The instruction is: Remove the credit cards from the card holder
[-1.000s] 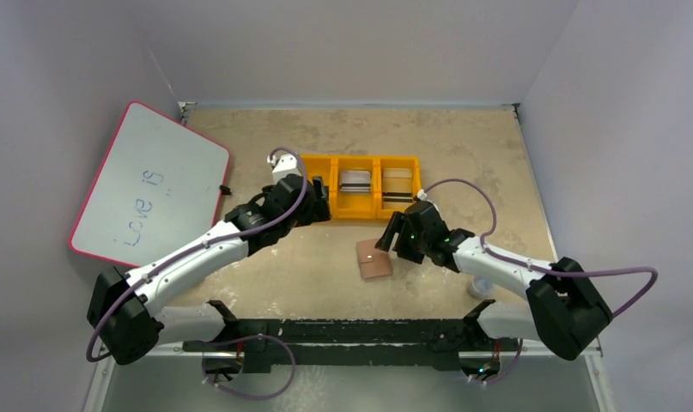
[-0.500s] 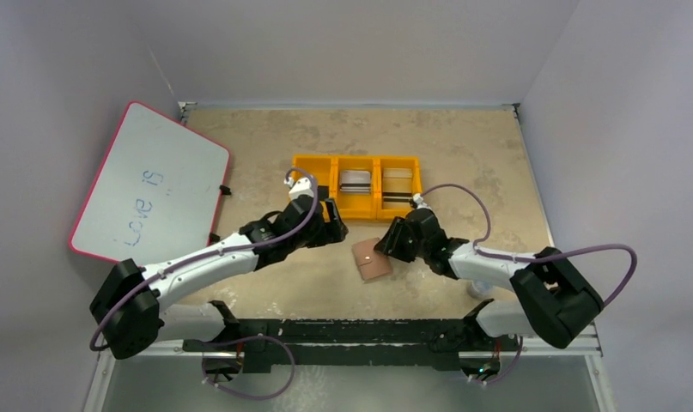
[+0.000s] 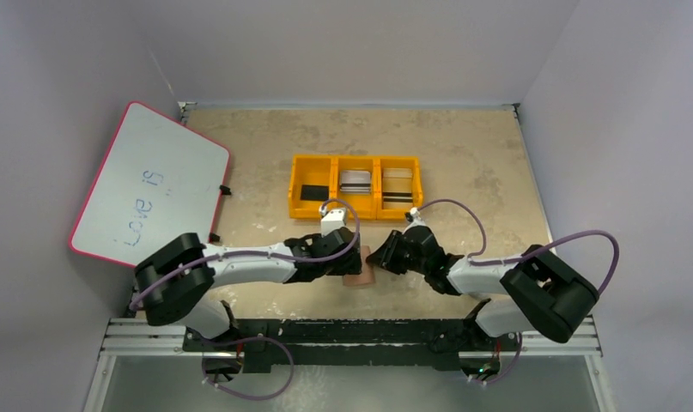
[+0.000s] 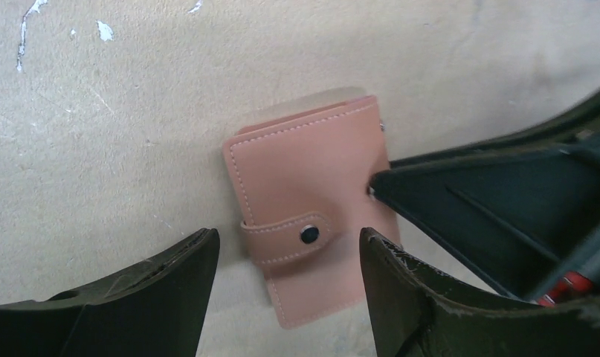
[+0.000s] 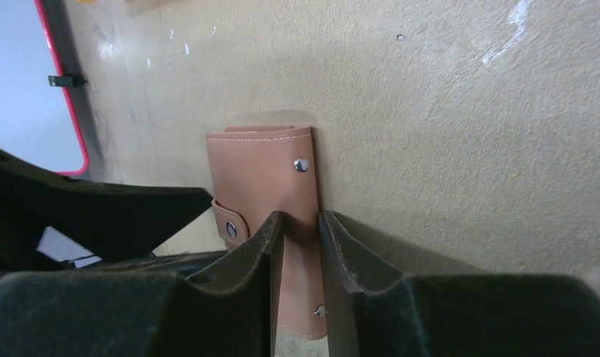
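The tan leather card holder (image 3: 358, 278) (image 4: 311, 178) (image 5: 263, 175) lies flat on the table with its tab snapped down. No credit cards show; they are hidden. My left gripper (image 3: 346, 263) (image 4: 288, 242) hovers open over the holder, one finger on each side of the tab. My right gripper (image 3: 376, 259) (image 5: 302, 222) comes in low from the right. Its jaws are narrowed on the holder's riveted right edge, with leather filling the gap. One right fingertip (image 4: 372, 190) rests on that edge.
An orange three-compartment tray (image 3: 355, 160) with flat items in it stands just beyond the grippers. A red-framed whiteboard (image 3: 149, 184) (image 5: 18, 82) leans at the left wall. The two grippers stand almost tip to tip over the holder.
My left arm swung from the tray down to the holder and its jaws narrowed a little. My right gripper dropped onto the holder's edge and closed. The holder slid slightly nearer.
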### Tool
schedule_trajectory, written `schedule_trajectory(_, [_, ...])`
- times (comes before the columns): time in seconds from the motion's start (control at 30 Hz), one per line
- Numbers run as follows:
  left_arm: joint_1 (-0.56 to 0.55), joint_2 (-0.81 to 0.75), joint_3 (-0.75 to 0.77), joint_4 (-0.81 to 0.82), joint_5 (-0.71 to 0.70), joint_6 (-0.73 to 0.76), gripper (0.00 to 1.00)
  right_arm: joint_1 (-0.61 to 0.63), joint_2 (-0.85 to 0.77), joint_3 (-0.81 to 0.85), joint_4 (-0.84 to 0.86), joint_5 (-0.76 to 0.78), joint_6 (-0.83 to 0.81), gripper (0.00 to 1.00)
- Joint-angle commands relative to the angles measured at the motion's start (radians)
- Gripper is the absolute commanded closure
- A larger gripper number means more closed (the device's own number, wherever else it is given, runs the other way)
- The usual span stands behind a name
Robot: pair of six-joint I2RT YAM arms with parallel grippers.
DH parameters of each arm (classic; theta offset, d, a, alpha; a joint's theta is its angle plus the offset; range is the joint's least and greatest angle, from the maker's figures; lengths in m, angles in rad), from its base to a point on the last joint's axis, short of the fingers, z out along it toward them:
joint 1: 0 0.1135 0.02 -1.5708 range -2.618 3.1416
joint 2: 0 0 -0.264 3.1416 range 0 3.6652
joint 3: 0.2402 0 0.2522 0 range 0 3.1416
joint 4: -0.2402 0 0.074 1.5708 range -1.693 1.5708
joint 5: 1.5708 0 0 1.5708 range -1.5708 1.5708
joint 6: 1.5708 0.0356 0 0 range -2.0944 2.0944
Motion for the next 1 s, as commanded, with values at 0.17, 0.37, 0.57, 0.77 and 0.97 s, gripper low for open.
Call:
schedule_trajectory(0.17, [-0.048,0.168,0.173,-0.165,-0.162,0.001,0.42,0.011,0.026,-0.018,-0.039,0.063,0.057,0.73])
schedule_trajectory(0.37, [-0.09,0.213,0.237,-0.241,-0.209,0.01,0.6,0.011,0.024,-0.01,-0.045,0.063,0.049,0.71])
schedule_trajectory(0.57, [-0.099,0.201,0.247,-0.271,-0.195,0.034,0.47,0.011,0.029,0.019,-0.05,0.037,0.006,0.66])
schedule_trajectory(0.77, [-0.099,0.212,0.283,-0.347,-0.213,0.051,0.44,0.011,0.012,0.035,-0.104,0.087,0.011,0.71])
schedule_trajectory(0.97, [-0.103,0.228,0.331,-0.405,-0.207,0.067,0.6,0.015,0.026,0.063,-0.152,0.093,-0.001,0.79])
